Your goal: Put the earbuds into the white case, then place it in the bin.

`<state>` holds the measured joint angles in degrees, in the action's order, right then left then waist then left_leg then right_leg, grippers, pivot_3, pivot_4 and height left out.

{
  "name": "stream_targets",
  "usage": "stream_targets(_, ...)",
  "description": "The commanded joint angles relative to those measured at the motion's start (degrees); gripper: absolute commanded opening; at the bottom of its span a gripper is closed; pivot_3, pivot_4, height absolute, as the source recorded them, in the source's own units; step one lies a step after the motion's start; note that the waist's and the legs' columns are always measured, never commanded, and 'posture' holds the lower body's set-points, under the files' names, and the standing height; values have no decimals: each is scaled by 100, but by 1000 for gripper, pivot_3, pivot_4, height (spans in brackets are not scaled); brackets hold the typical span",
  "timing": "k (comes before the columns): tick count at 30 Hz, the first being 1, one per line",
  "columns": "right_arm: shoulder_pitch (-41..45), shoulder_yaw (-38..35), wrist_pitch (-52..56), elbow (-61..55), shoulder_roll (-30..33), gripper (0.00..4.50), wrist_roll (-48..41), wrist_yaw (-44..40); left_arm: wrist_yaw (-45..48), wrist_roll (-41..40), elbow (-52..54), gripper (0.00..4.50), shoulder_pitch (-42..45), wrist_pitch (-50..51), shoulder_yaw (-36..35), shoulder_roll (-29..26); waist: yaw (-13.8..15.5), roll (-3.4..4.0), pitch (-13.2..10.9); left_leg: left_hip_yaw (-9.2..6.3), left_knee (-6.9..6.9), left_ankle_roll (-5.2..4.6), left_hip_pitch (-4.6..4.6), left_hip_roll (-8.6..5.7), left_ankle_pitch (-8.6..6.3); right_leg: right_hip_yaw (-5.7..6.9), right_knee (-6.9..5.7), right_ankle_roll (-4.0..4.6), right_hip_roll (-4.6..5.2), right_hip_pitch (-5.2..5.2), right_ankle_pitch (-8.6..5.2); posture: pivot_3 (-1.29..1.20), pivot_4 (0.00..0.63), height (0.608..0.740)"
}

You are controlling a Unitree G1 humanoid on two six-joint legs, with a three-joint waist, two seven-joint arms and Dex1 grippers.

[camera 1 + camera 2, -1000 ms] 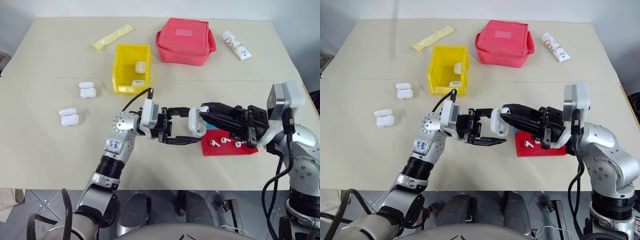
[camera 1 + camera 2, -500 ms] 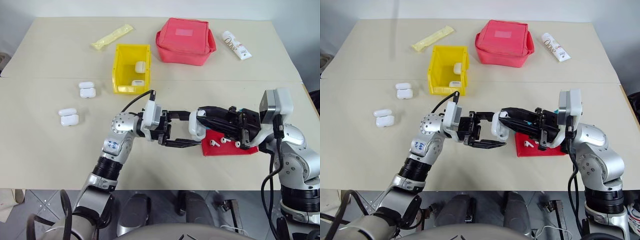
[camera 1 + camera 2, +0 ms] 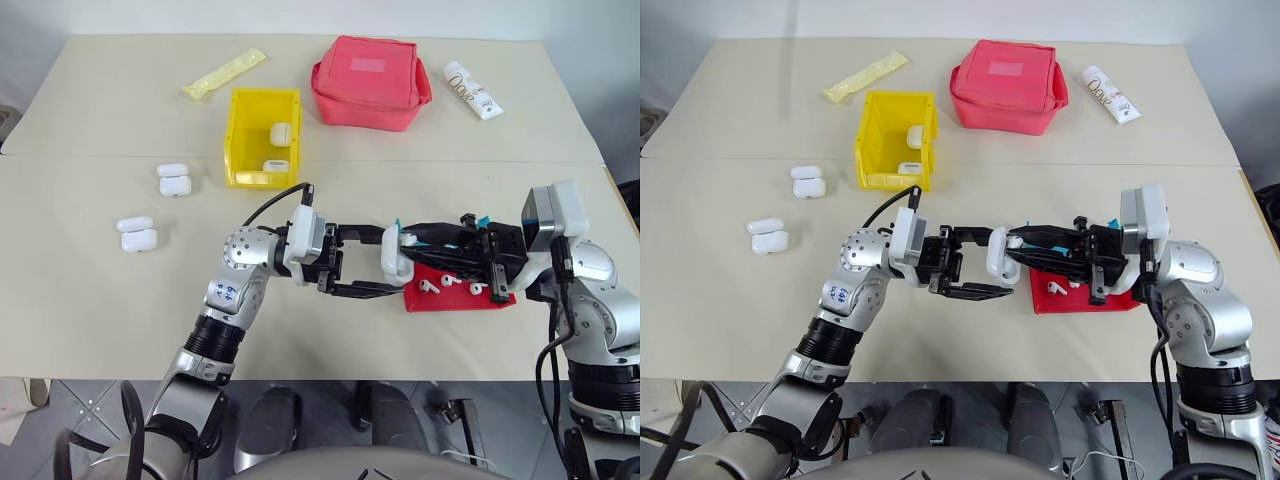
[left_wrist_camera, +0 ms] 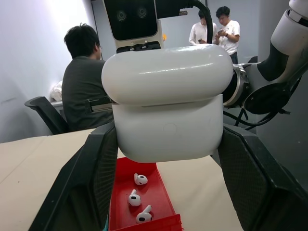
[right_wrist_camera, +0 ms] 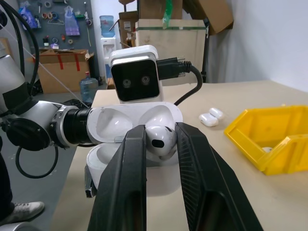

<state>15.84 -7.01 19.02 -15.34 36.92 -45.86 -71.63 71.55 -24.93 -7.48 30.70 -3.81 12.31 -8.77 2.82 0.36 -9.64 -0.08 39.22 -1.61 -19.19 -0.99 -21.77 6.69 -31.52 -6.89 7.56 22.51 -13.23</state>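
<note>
While clamped on the open white case (image 3: pixel 394 254) just left of the red tray (image 3: pixel 460 299), left end effector (image 3: pixel 372 262); right end effector (image 5: pixel 160 144), pinching an earbud (image 5: pixel 160 138) at the case's mouth, best eased stem-first into a socket.

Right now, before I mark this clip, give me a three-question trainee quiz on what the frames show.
1. True or false: the white case in the left gripper has its lid open.
2. What does the right gripper pinch? A) an earbud B) a tube C) a pouch
3. How many earbuds lie in the red tray?

Key: 1 true. 2 A, an earbud, held at the open case. 3 three.
</note>
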Motion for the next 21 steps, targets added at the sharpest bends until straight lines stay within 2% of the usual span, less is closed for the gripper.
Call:
stream_targets(1,-98,198,307,67,207,530,138,-76,-118,-257,359,2762,46,-308,-301,105,-1,0,0,0,0,0,0,0,0,0,0,0,0,0,0,0,150,740)
stream_targets(8,100,293,389,13,280,530,233,-10,-102,-205,291,2762,39,-411,-264,142,4,0,0,-1,0,1,0,0,0,1,1,0,2,0,0,0,150,740)
stream_targets(13,236,229,383,-56,275,2184,229,87,-81,-150,177,2762,57,-474,-264,166,3,0,0,-1,0,2,0,0,0,1,1,0,2,0,0,0,150,740)
stream_targets(21,400,48,534,-116,406,2184,212,247,11,-87,-121,2762,82,-614,-297,169,5,0,0,-1,0,2,-1,-1,0,2,1,0,3,0,0,0,150,740)
